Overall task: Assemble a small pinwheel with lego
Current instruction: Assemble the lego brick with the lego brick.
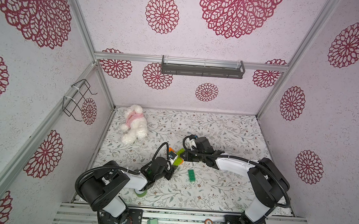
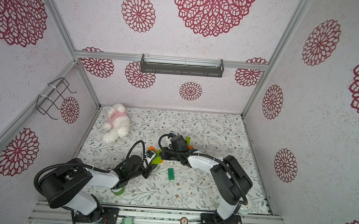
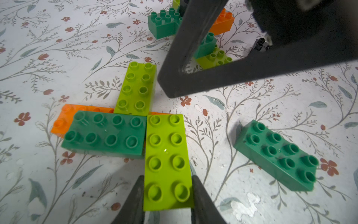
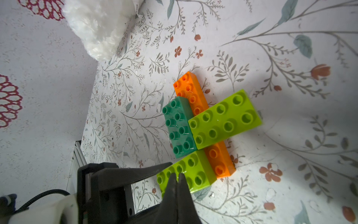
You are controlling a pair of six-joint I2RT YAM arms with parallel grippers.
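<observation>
1. Three bricks sit studs-up over an orange brick (image 3: 62, 120): a dark green brick (image 3: 104, 133), a lime green brick (image 3: 168, 155) and a second lime green brick (image 3: 137, 89). Together they form a partial pinwheel (image 1: 176, 157) near the middle of the floral table (image 1: 223, 184)
2. The left gripper (image 3: 167, 177) pinches the lime green brick at its outer end, one finger pressed to each long side
3. The right gripper (image 4: 176, 174) has its jaws pressed together with nothing between them. Its tip hangs close over the pinwheel; I cannot tell whether it touches
4. A loose dark green brick (image 3: 277, 155) lies flat on the table near the pinwheel, apart from it
5. Spare bricks (image 3: 164, 23) in dark green, orange, lime and black are clustered beyond the right gripper
6. A white plush toy (image 1: 133, 124) lies at the far left corner, and a green tape roll (image 1: 141, 193) shows under the left arm
</observation>
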